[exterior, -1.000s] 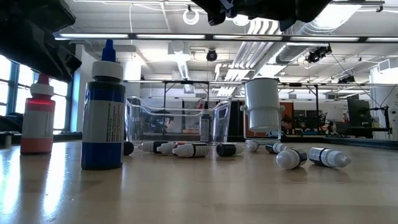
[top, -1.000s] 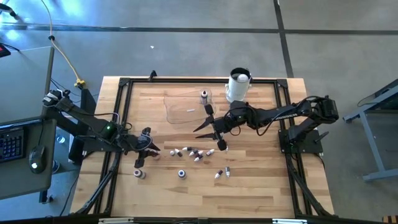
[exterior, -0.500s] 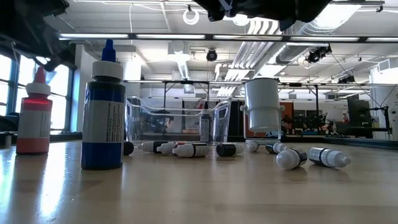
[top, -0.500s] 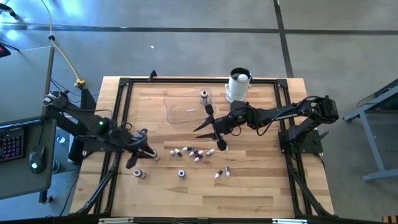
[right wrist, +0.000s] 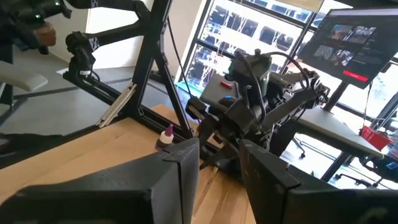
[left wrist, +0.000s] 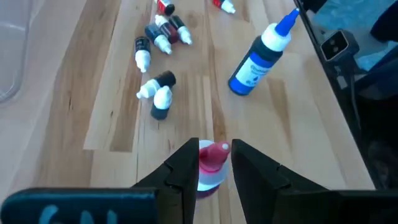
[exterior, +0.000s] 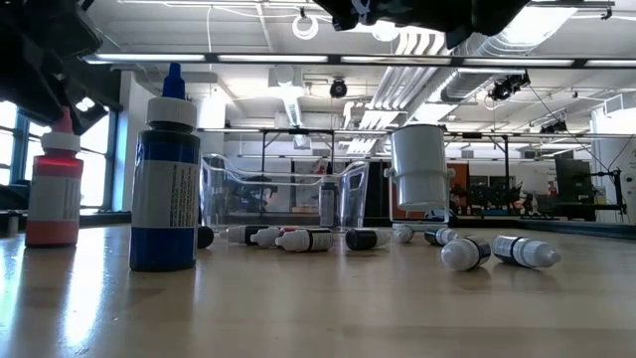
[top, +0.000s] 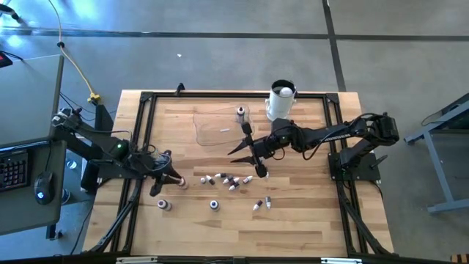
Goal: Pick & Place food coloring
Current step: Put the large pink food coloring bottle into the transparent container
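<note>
Several tiny food-coloring bottles [top: 227, 180] lie scattered mid-table, with two more [top: 261, 204] nearer the front. A larger red-capped bottle [left wrist: 211, 163] stands upright on its base [exterior: 54, 194]. A blue-capped one [exterior: 164, 189] stands nearer the front edge [top: 214, 204]. My left gripper [left wrist: 214, 148] is open and hangs just over the red bottle [top: 182, 183], a finger close on each side of its cap. My right gripper [top: 238, 152] hovers open above the table beside the scattered bottles [right wrist: 219, 155]. My left gripper comes at the red bottle's cap [left wrist: 213, 152] from above, slanting from the table's left, one finger on each side. I cannot tell whether the fingers touch it. The bottle stands upright on the table.
A clear plastic tray [top: 220, 126] sits at the far middle, with one small bottle [top: 240, 112] at its far right corner. A tall white cylinder [top: 281, 101] stands to its right. An upright bottle [top: 165, 205] sits near the front left. A black frame borders the table.
My left gripper has drawn back a little toward the table's left and near edges, and the red bottle's cap now shows below it in the low view. The red bottle has shifted slightly left. The right arm has kept still.
</note>
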You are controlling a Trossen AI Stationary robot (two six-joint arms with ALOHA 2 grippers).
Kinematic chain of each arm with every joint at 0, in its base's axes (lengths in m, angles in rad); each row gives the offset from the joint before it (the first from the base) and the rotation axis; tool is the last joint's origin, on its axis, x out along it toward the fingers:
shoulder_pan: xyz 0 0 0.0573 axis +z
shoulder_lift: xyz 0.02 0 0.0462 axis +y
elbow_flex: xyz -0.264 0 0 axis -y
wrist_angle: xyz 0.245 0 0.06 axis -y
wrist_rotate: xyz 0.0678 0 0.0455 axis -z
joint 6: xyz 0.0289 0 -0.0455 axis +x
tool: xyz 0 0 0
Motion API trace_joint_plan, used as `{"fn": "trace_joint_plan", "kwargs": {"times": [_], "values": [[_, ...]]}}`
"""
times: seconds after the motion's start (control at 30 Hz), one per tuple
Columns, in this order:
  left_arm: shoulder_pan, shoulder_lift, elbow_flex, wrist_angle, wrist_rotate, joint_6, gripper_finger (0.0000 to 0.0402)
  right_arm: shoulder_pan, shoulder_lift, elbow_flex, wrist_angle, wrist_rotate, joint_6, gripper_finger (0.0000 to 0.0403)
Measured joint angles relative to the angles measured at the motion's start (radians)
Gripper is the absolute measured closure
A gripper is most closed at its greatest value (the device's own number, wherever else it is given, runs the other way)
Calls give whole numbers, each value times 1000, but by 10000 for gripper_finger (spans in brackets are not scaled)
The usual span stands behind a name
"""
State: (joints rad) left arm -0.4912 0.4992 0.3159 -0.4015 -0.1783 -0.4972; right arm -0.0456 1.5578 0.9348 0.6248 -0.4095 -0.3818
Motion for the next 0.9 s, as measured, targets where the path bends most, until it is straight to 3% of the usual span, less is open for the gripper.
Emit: {"fn": "trace_joint_plan", "kwargs": {"times": [0.2, 0.9], "values": [[0, 1, -7, -5, -70, 49, 307, 0, 0, 0, -2, 0, 5, 294], [0, 0, -7, -31, -102, 45, 316, 0, 0, 0, 1, 0, 7, 294]]}}
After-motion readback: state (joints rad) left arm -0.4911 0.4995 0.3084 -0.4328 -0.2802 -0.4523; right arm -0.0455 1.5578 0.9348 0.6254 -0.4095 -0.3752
